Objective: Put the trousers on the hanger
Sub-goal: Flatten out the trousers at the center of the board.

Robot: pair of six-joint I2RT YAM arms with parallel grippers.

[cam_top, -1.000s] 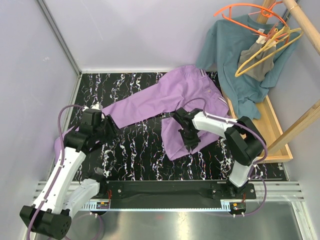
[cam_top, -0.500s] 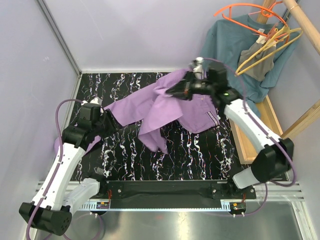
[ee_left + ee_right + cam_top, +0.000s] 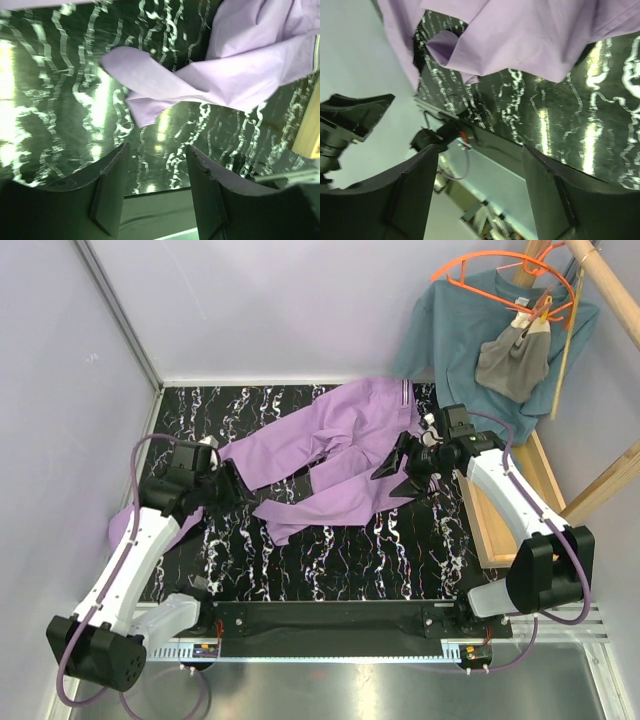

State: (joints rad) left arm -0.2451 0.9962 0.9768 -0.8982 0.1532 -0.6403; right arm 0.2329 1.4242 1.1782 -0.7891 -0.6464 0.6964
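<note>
The lilac trousers [image 3: 350, 440] lie on the black marbled table, striped waistband at the back. One leg is folded across toward the front left, and the other runs left past my left gripper [image 3: 228, 485]. That gripper is open and empty well above the table, beside the leg. My right gripper [image 3: 398, 472] is open and empty at the trousers' right edge. In the left wrist view the trousers [image 3: 225, 75] lie beyond my left gripper [image 3: 157, 150]. In the right wrist view the trousers [image 3: 520, 35] lie beyond my right gripper [image 3: 480, 150]. The yellow hanger [image 3: 565, 350] hangs edge-on at the rack, back right.
A teal shirt [image 3: 460, 340] and a small grey garment [image 3: 515, 355] hang on orange hangers [image 3: 480, 260] from a wooden rack [image 3: 605, 280]. The rack's wooden base tray [image 3: 545, 490] borders the table's right side. Grey walls close the left and back.
My right gripper opened and let go of the trouser leg it had lifted; the leg now lies folded toward the front left. The right arm rose toward the back. The yellow hanger swung edge-on.
</note>
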